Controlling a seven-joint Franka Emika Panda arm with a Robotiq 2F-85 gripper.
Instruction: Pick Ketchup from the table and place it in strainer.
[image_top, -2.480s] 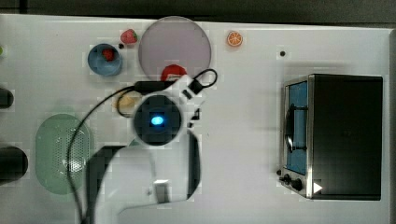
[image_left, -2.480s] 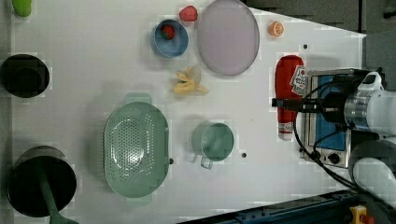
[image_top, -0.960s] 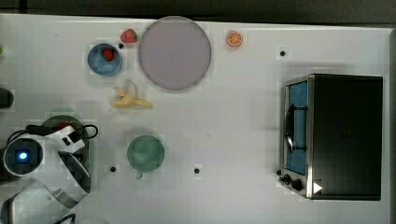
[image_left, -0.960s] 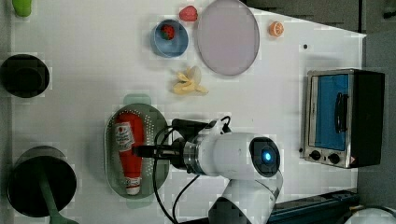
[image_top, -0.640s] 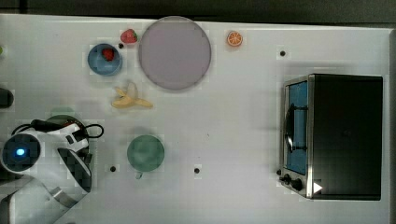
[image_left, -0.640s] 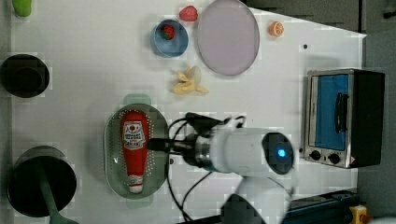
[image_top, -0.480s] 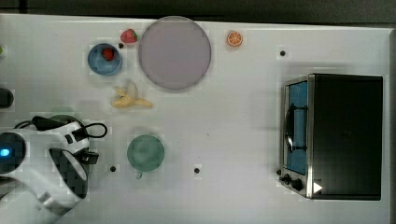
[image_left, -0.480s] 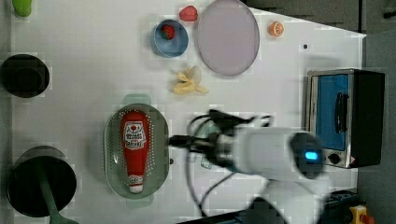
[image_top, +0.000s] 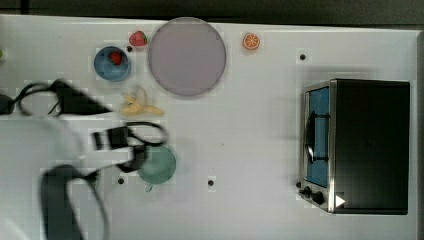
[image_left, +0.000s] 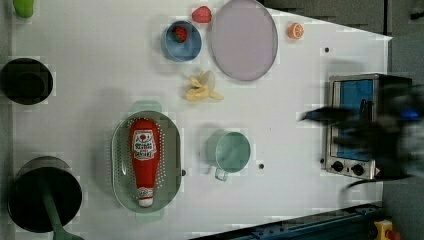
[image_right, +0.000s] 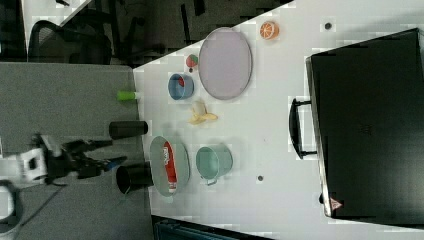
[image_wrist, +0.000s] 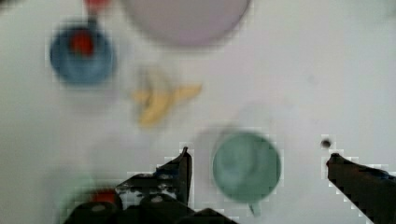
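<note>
My tool (image_wrist: 257, 158) is spread wide w/ nothing between the fingers (image_wrist: 180, 168); in the wrist view the round green cup (image_wrist: 246, 165) sits on the bench (image_wrist: 303, 70) below the gap, not touched

Ketchup (image_left: 144, 160) lies flat inside the strainer (image_left: 120, 165), lower left of the left view, white cap toward the bottom of the frame, label facing up. Bottle runs along the strainer's long axis & fills most of its length. In the right view same thing: ketchup (image_right: 169, 165) in the strainer (image_right: 157, 150), lower centre-left, just beside the cup (image_right: 212, 162)

My arm is a blur in the left view at the right edge, in front of the toaster oven (image_left: 352, 125), well apart from the strainer. In the top view the arm blurs over the lower left of the frame, covering where the strainer is

Rest of bench, left view: banana (image_left: 201, 87) upper centre, blue bowl (image_left: 181, 41) w/ a strawberry in it near the top, another strawberry (image_left: 201, 14) just beside it, big lilac plate (image_left: 244, 39) top centre, orange slice (image_left: 295, 31) to the plate's right. Dark pots at the left edge, 1 w/ a green ladle handle
</note>
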